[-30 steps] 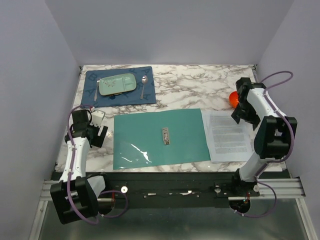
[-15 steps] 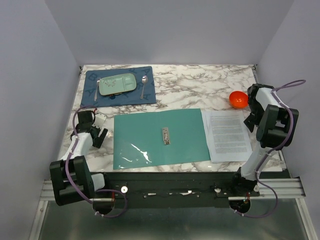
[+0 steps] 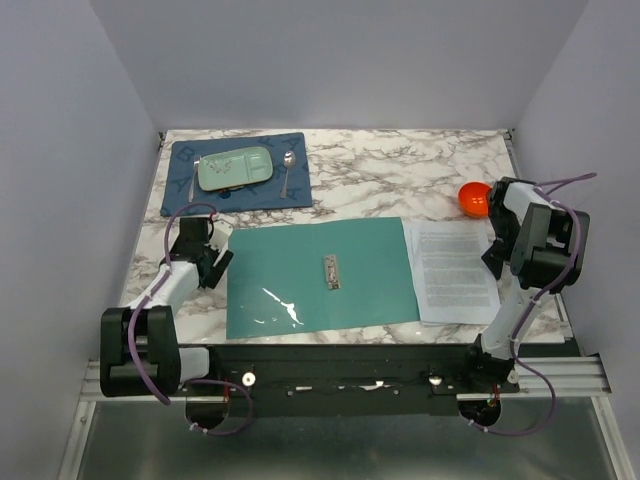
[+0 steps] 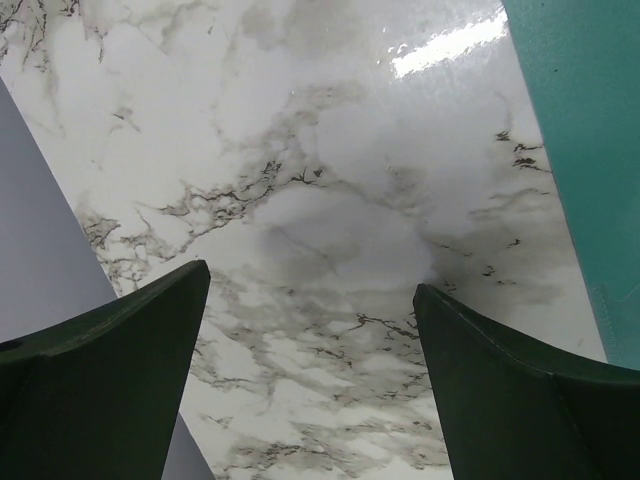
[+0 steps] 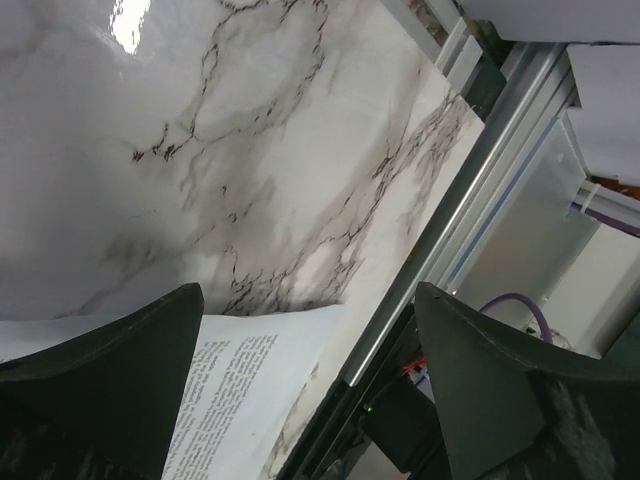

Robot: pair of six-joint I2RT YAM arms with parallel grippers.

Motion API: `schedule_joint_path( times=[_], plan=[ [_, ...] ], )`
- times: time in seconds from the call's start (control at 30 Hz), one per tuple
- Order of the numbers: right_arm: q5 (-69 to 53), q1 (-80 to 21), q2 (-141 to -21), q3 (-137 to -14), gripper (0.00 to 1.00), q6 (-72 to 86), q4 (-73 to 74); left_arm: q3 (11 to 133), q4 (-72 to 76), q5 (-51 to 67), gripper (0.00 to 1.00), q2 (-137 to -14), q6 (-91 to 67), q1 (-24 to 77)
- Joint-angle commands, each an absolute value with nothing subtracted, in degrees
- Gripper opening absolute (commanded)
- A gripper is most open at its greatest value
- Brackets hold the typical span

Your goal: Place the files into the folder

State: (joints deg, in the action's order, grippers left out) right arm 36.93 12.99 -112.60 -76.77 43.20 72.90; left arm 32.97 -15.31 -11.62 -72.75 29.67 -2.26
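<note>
Here, the files (image 3: 455, 272) lie flat on the table (image 3: 400, 175), touching the open folder (image 3: 300, 270): thin, limp, slippery sheets, probably best pinched at a free edge. The left fingers (image 4: 100, 380) and right fingers (image 5: 90, 380) stand spread, empty.

An open teal folder (image 3: 290, 262) lies flat on the marble tabletop (image 3: 400, 180), printed files (image 3: 455, 272) against its right edge, an orange bowl (image 3: 474, 199) behind.

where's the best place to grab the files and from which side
Grip the files by the near right corner, coming in from the right with the open right gripper. They lie thin and flat, left edge at the folder, so that corner by the edge of the table is probably the easiest to get under.
</note>
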Motion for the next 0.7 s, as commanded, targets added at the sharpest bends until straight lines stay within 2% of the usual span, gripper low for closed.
schedule_joint_path(
  times=[0.0, 0.43, 0.67],
  plan=[
    [33.41, 11.87, -111.53, -74.01, 0.94, 42.45, 69.09, 31.99, -15.82, -10.81, 0.99, -74.44, 26.81, -1.06],
    [26.81, 4.93, -108.20, -68.12, 0.93, 40.25, 62.85, 32.87, -16.87, -9.84, 0.99, -74.62, 24.17, 2.99],
    [26.72, -2.79, -107.93, -66.62, 0.93, 39.11, 61.26, 33.05, -16.96, -9.49, 0.99, -75.06, 23.55, 3.34]
  ],
)
